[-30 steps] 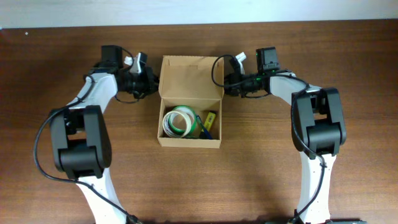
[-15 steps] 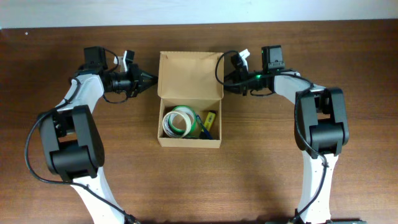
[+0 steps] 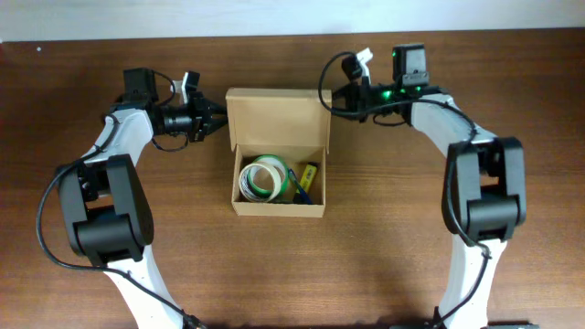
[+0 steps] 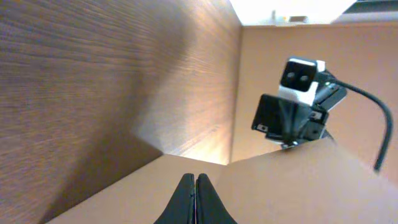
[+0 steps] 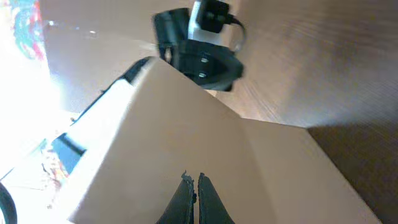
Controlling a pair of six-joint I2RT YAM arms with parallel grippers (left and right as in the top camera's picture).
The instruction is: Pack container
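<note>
The tan cardboard container (image 3: 277,208) stands open at the table's middle, its hinged lid flap (image 3: 277,117) raised at the back. Inside lie tape rolls (image 3: 260,178), a blue pen (image 3: 300,188) and a yellow item (image 3: 311,171). My left gripper (image 3: 218,122) is shut, its tips at the flap's left edge; in the left wrist view the shut gripper (image 4: 195,181) rests against cardboard (image 4: 292,193). My right gripper (image 3: 333,98) is shut at the flap's top right corner; in the right wrist view the shut gripper (image 5: 193,180) lies on cardboard (image 5: 186,118).
The brown wooden table (image 3: 411,238) lies all around the box. Each wrist view shows the other arm's camera head beyond the flap: the right one (image 4: 298,99) and the left one (image 5: 199,43). Both arm bases stand at the front edge.
The lid flap has risen toward the camera and looks wider. My right gripper moved back to its top right corner. My left gripper first drew back left, then held at the flap's left edge.
</note>
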